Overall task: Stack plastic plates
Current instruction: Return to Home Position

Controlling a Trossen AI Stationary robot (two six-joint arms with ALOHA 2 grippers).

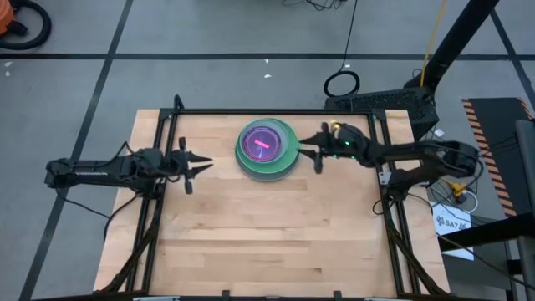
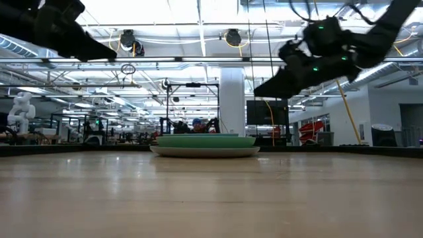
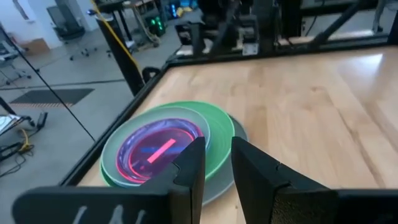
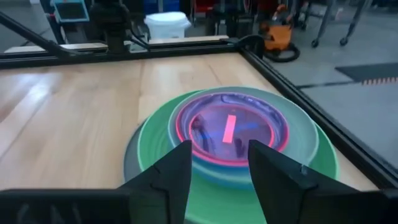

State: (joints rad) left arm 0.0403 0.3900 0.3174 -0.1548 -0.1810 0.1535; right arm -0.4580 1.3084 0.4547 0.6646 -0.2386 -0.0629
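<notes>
The plastic plates (image 1: 267, 149) sit in one pile on the counter (image 1: 267, 242), upper middle of the frame. The left gripper (image 1: 198, 166) hangs open to its left, the right gripper (image 1: 310, 150) open just beside its right. The plates look light, stiff, slippery; pinch a rim

Hardly any legible writing. On a white sheet (image 1: 452, 222) lying just right of the table (image 1: 276, 242), seen from above: a dark printed code, seemingly starting "SA7", with the remaining characters too small to make out. Beside the code, a small dark mark, unreadable. Nothing else readable in any view.
</notes>
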